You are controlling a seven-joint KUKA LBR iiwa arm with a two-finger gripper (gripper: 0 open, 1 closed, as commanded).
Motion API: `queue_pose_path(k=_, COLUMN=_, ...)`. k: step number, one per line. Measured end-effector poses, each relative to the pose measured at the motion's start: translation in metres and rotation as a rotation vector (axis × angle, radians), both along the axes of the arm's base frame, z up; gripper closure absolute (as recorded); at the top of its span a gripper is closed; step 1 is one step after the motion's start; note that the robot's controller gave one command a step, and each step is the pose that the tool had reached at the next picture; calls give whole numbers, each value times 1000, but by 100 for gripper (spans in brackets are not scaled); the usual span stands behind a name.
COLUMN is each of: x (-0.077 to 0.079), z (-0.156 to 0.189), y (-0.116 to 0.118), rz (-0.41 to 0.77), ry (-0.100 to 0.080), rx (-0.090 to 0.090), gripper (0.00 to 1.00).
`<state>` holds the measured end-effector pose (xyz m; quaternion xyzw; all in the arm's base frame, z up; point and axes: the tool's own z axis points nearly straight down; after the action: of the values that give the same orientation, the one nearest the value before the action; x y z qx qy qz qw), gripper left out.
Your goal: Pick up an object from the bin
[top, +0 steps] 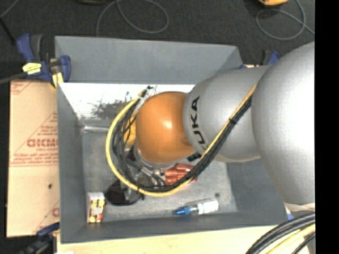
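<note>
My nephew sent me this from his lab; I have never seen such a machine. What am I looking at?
One camera looks down into a grey metal bin. The big silver shape reaching in from the right is a robot arm; the orange dome and cables belong to its wrist. Its end effector sits beneath the dome, near the bin floor. There lie a small yellow-red box, a black lump, a blue-capped pen and something coppery, half hidden by the arm. Whether anything is held cannot be seen.

arm (233, 120) over bin (69, 157) centre | small box (96, 207) lower-left corner | blue-capped tube (197, 208) by lower wall | black thing (117, 194) beside box
</note>
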<state>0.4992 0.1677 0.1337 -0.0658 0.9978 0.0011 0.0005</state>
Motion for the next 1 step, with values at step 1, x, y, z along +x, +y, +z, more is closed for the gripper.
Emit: queue_pose_path(k=1, x=6, z=15, y=0, rz=-5, ry=-20, rx=6, gripper=100)
